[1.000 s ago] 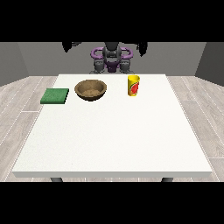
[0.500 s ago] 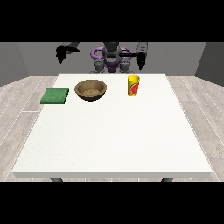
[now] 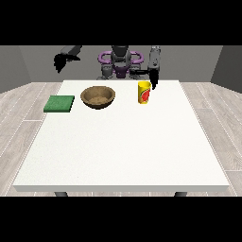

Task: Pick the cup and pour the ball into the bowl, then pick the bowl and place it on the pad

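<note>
A yellow cup [image 3: 144,92] with a red mark stands upright at the table's far side, right of centre. Whatever it holds is hidden. A brown wooden bowl [image 3: 98,97] sits to its left, and a green square pad [image 3: 59,103] lies further left. The hand at the view's right [image 3: 153,78] hangs just above and behind the cup's rim, not touching it. The hand at the view's left [image 3: 60,61] is raised in the air beyond the table's far left corner, away from everything.
The white table [image 3: 123,146] spreads wide toward the camera with its front edge near the view's bottom. The robot's body [image 3: 120,61] stands behind the far edge. Grey plank floor surrounds the table.
Both arms have swung out from the body. The hand at the view's right has come down close behind the cup; the one at the view's left has moved outward and stays raised.
</note>
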